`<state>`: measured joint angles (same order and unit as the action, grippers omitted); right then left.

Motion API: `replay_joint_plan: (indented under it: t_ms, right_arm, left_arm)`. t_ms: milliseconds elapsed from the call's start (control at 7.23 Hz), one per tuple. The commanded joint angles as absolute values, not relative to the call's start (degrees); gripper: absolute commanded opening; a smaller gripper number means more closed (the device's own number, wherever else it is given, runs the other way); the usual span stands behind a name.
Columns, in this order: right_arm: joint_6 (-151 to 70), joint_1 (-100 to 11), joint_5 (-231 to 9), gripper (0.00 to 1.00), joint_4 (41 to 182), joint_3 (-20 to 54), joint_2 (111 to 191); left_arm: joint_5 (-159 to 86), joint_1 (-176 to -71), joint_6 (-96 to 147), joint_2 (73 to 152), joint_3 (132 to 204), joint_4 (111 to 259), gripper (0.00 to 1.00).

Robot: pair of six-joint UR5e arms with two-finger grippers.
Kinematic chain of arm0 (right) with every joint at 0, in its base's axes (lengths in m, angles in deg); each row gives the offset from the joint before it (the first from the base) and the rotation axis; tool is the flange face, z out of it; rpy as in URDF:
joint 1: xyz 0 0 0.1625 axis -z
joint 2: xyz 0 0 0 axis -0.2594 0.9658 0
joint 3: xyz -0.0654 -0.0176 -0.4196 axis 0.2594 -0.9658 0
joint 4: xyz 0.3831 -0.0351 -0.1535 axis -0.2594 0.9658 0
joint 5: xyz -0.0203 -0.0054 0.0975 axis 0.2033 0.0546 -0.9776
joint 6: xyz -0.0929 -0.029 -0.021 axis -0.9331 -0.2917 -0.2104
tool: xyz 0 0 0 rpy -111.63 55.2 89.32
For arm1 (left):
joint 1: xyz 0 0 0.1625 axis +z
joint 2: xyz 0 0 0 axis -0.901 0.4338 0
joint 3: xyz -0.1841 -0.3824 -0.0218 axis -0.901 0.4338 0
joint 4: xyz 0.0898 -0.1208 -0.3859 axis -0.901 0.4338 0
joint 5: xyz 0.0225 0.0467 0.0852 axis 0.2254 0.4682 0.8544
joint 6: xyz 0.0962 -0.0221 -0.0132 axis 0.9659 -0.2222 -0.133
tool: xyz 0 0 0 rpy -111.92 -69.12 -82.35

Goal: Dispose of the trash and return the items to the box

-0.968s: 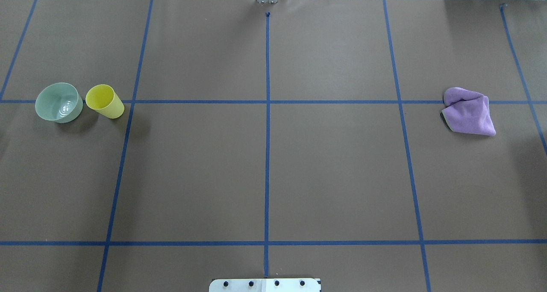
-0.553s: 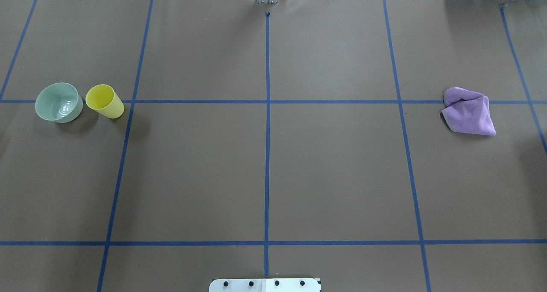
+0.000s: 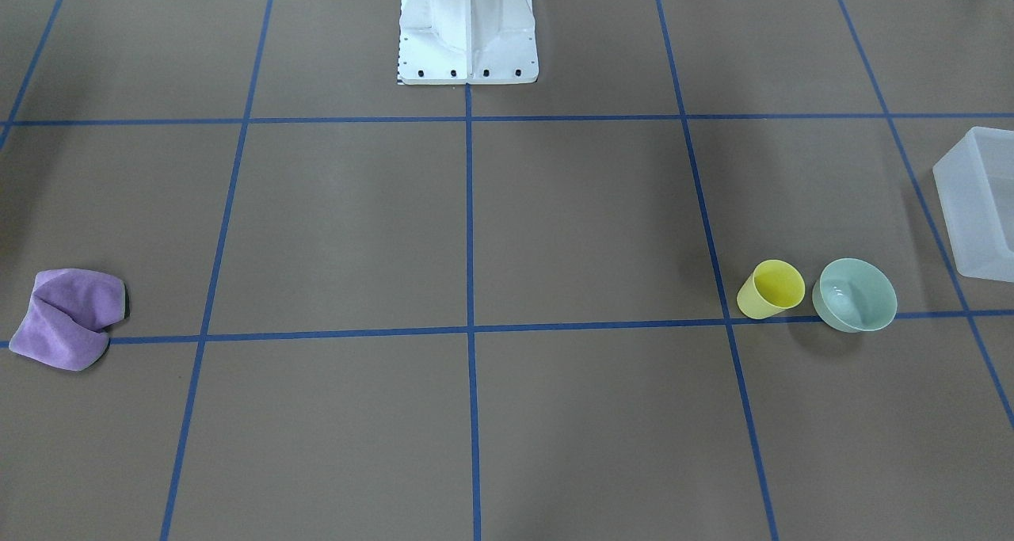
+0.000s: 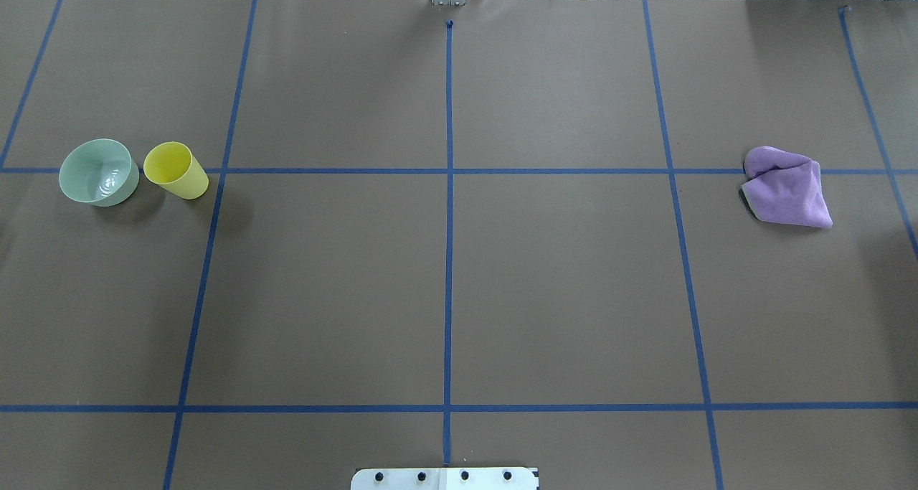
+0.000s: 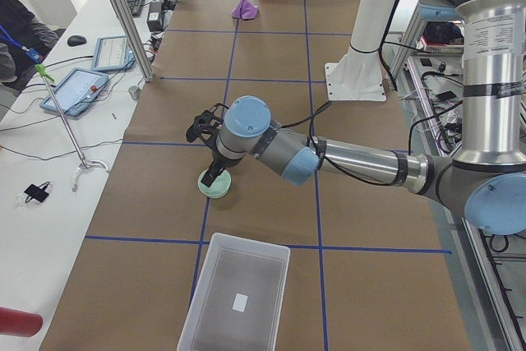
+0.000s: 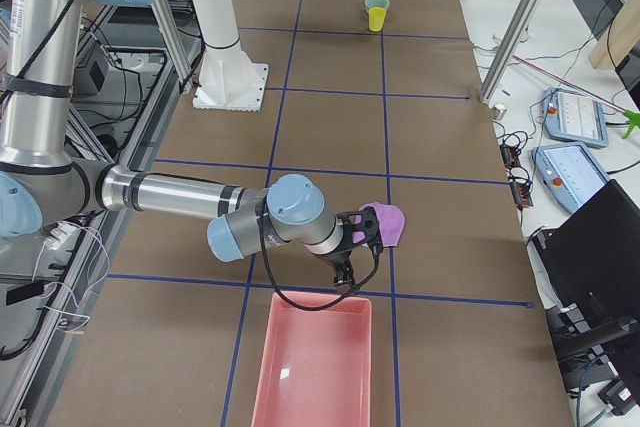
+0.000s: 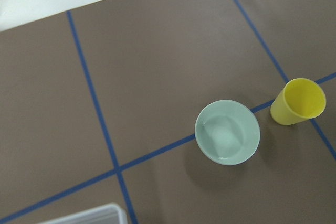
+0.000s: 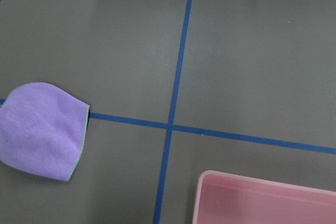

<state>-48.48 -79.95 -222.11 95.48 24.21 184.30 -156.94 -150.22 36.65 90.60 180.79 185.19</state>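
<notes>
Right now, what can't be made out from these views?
- Left gripper: only in exterior left view; open or shut unclear.
- Right gripper: only in exterior right view; same.
- Frosted translucent white plastic bin: cut by front-facing view's right edge; absent overhead.
- Small yellow plastic cup: hidden behind left arm in exterior left view.

Compared against the overhead view only. No shift found: mint-green bowl [image 4: 98, 172], yellow cup [image 4: 176, 169] and purple cloth [image 4: 787, 187] on the same spots against the blue tape lines [image 4: 449, 260], same pose, same folds, bowl and cup just beside each other as before. No earlier pictures for the other views, so nothing to compare there.
</notes>
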Motion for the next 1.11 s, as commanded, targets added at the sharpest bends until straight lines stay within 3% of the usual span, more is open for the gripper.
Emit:
replay_joint_plan:
  t_ms: [0, 415, 691, 968]
  right_arm:
    - [-44.53, -78.66, -222.20, 1.00, 95.40, 25.56, 184.01]
    - [-44.52, -78.57, -222.29, 1.00, 95.32, 25.39, 184.19]
    - [-44.87, -78.57, -222.29, 1.00, 95.32, 25.30, 184.36]
    - [-45.05, -78.57, -222.20, 1.00, 95.32, 25.12, 184.54]
  left_arm:
    - [-145.43, -137.58, 20.74, 96.00, 179.20, 185.06, 0.99]
    - [-136.07, -123.22, -3.84, 102.31, 175.44, 186.11, 0.98]
    - [-134.80, -120.73, -4.86, 104.52, 171.93, 186.29, 0.98]
    - [-134.72, -120.72, -4.59, 106.81, 164.56, 194.15, 0.89]
